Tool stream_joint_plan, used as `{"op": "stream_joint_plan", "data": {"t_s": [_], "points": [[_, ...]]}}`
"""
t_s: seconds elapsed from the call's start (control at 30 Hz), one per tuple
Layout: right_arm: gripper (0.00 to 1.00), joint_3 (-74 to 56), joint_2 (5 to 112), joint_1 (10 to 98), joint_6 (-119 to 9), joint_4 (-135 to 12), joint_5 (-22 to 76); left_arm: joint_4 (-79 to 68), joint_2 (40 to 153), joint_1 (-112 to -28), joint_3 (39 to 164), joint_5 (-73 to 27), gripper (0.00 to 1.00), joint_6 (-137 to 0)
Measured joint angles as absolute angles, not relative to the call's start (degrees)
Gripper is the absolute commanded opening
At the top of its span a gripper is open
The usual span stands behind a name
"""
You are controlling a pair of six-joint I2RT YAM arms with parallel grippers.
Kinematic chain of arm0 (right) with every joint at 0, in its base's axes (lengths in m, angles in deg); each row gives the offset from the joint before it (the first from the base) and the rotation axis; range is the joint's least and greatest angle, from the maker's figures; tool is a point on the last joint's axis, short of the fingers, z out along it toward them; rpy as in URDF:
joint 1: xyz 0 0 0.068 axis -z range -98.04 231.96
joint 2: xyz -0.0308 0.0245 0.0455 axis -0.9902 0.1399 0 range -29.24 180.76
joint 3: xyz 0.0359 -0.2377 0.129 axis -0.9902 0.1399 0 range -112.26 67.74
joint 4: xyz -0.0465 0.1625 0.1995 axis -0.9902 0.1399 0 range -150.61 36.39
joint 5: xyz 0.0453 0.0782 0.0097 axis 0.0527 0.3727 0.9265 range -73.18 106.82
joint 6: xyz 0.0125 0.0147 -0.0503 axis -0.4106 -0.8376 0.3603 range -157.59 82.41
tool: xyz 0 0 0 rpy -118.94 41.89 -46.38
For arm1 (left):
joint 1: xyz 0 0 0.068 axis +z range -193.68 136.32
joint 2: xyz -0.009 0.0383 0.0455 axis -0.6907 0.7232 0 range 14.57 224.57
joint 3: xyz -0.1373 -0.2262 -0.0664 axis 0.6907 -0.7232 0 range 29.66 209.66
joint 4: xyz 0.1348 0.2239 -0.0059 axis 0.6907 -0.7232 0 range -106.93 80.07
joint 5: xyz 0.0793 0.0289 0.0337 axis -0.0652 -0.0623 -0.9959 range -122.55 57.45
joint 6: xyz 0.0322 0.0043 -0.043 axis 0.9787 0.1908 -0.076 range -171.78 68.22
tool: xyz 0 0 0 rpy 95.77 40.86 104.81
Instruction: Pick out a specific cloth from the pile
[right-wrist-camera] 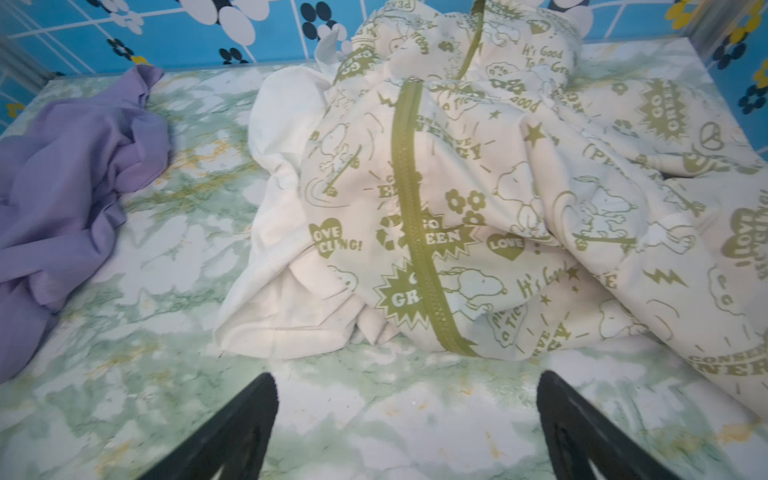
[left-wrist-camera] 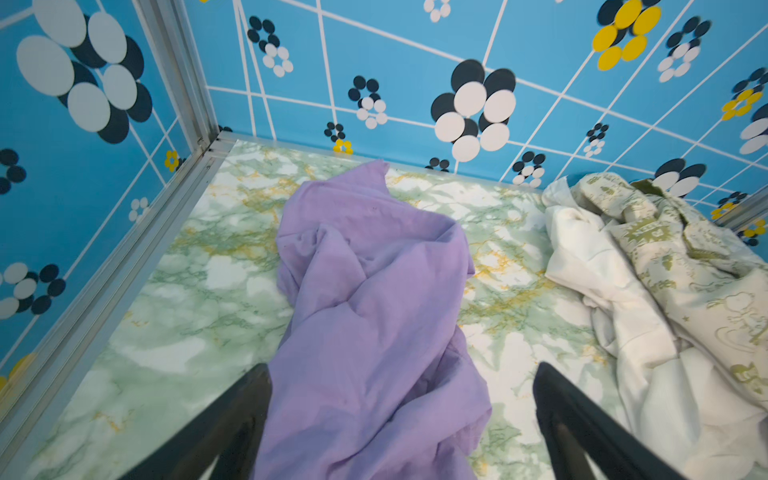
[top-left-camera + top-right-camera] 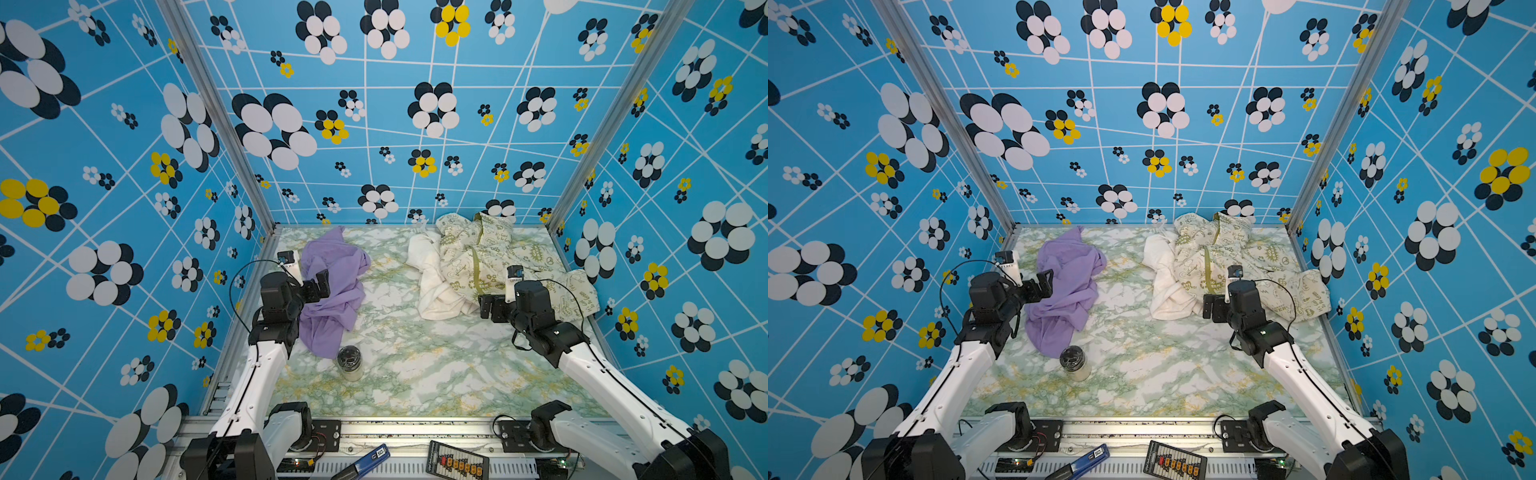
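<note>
The lavender cloth (image 3: 334,291) (image 3: 1069,282) lies crumpled on the left half of the marble table, apart from the pile. My left gripper (image 3: 318,284) (image 3: 1040,282) is open at the cloth's left edge. In the left wrist view the cloth (image 2: 374,311) runs between the spread fingers of that gripper (image 2: 401,370). The pile at the back right is a cream cloth with green print (image 3: 490,257) (image 1: 540,166) over a white cloth (image 3: 428,282) (image 1: 282,208). My right gripper (image 3: 490,307) (image 1: 407,377) is open over bare table just in front of the pile.
A small jar with a dark lid (image 3: 350,362) (image 3: 1074,363) stands just in front of the lavender cloth. Blue patterned walls close in the table on three sides. A blue tool (image 3: 365,459) and a black box (image 3: 457,461) lie on the front rail.
</note>
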State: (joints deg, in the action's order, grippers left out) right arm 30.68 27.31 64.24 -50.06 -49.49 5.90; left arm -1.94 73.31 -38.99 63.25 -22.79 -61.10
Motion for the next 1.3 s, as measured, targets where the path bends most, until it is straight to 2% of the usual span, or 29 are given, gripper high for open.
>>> {"op": "stream_joint_plan", "data": {"t_s": [0.23, 0.5, 0.93, 1.3], "points": [[0.99, 40.01, 28.87, 72.5, -47.15, -62.28, 1.68, 10.26, 79.49, -37.46, 54.31, -26.81, 0.99, -59.64], [0.99, 47.0, 35.2, 74.6, -43.24, -76.46, 0.57, 23.72, 87.27, -36.94, 51.03, -27.68, 0.99, -58.57], [0.99, 47.33, 45.48, 76.92, -39.7, -92.13, 2.82, 39.83, 95.62, -36.96, 48.34, -26.39, 0.99, -58.61], [0.99, 45.76, 53.13, 77.88, -37.4, -103.76, 6.34, 42.87, 98.97, -39.04, 48.38, -24.54, 0.99, -57.19]]}}
